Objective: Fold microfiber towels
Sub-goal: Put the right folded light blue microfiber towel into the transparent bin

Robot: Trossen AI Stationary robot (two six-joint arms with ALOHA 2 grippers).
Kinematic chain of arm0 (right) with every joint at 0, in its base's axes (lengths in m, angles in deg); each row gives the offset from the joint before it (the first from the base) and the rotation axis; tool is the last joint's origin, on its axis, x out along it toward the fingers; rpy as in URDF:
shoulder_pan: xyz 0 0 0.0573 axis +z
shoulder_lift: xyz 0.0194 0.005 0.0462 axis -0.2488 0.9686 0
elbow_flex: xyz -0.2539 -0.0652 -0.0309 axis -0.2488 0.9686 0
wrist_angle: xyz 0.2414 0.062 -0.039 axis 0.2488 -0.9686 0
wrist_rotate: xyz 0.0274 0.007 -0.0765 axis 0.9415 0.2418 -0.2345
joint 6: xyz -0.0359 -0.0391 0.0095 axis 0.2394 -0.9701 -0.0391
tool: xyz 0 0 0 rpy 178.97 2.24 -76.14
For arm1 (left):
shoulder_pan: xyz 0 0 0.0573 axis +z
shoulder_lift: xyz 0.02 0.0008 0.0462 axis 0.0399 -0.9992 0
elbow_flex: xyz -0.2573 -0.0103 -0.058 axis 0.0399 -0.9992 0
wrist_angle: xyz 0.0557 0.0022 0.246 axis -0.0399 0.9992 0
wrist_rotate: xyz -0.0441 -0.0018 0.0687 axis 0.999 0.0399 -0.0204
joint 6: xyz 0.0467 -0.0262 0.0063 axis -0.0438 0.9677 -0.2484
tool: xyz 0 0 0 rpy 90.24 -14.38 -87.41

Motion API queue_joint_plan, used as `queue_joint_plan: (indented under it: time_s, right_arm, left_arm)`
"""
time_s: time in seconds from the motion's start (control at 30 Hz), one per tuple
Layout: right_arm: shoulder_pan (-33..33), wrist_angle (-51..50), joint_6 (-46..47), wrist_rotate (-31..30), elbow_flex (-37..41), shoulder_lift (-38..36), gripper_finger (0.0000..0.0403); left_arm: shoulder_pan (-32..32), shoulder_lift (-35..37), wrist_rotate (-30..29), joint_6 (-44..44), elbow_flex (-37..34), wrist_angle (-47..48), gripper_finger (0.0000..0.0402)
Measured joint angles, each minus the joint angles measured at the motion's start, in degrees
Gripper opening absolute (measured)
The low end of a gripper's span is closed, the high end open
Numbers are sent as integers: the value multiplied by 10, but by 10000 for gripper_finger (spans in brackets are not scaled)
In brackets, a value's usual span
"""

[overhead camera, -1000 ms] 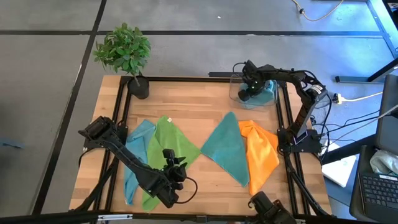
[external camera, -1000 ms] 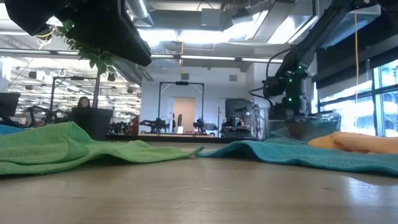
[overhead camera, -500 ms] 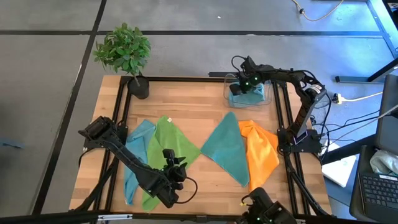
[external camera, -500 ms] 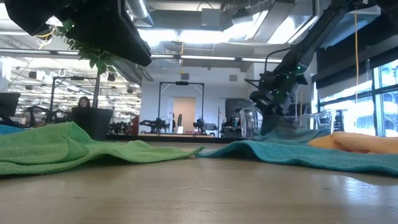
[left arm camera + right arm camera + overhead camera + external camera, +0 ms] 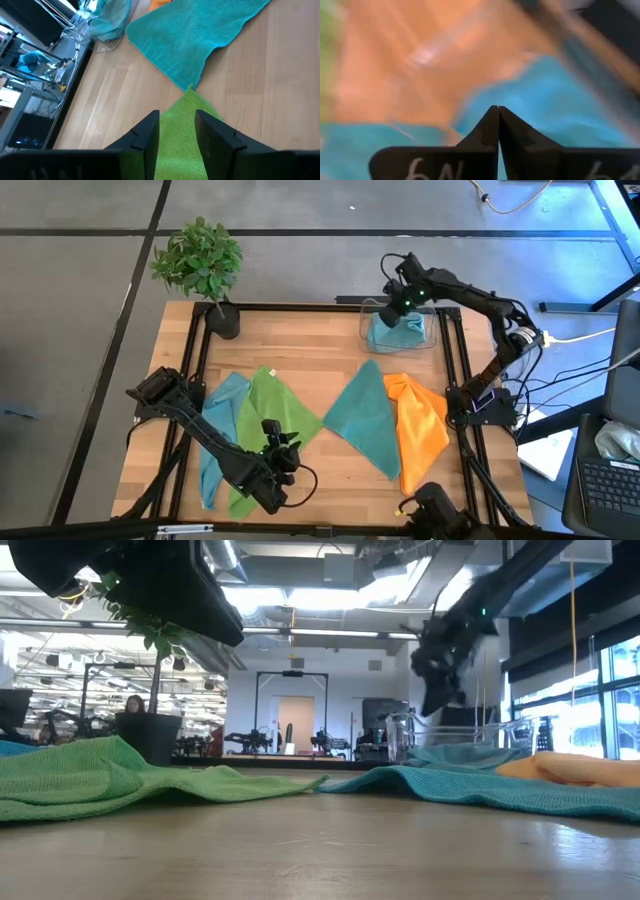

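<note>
High view: right gripper (image 5: 401, 307) above bin (image 5: 372, 330).

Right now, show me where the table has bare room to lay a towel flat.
Most room: the bare wood between the potted plant and the clear bin, behind the towels. A narrower wedge lies between the lime green towel and the teal towel. Crowded: the left side under the left gripper, and the right side, where the orange towel lies.
</note>
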Motion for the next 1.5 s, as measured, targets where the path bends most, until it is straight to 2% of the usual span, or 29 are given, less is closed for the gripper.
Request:
queue_joint_plan:
  time_s: [0.1, 0.17, 0.27, 0.33, 0.43, 0.53, 0.8, 1.1, 1.2, 1.37, 1.4, 1.43, 1.5]
  right_arm:
    - [15, -71, -81, -133, -14, -13, 9]
    - [22, -90, -99, -160, -7, -13, 5]
    - [34, -91, -102, -169, 20, -8, 4]
    - [41, -80, -113, -222, 40, -2, 5]
    - [43, -50, -122, -343, 71, -1, 5]
    - [42, -24, -129, -395, 97, -1, 3]
    - [38, 12, -129, -391, 149, -1, 4]
    - [38, -105, -126, -382, 148, -1, 5]
    - [38, -124, -125, -325, 125, -1, 5]
    - [38, -188, -112, -136, 60, -1, 6]
    - [39, -196, -112, -118, 46, -1, 6]
    - [39, -194, -112, -121, 30, -1, 6]
    - [39, -176, -97, -180, 7, -1, 6]
  left_arm:
    - [0, 0, 0, 0, 0, 0, 117]
    - [0, 0, 0, 0, 0, 0, 117]
    - [0, 0, 0, 1, 0, 0, 117]
    - [-1, 0, 0, 2, 0, -1, 117]
    - [-2, 0, 0, 2, 0, -2, 117]
    - [-2, 0, 0, 1, 0, -2, 117]
    - [-2, 0, -1, 1, 0, -3, 117]
    - [-1, 0, 0, 0, 0, -3, 117]
    - [-1, 0, 0, 0, 0, -3, 117]
    - [-1, 0, 0, 0, 0, -3, 117]
    - [-1, 0, 0, 0, 0, -3, 117]
    - [-1, 0, 0, 0, 0, -3, 117]
    - [-1, 0, 0, 0, 0, -3, 117]
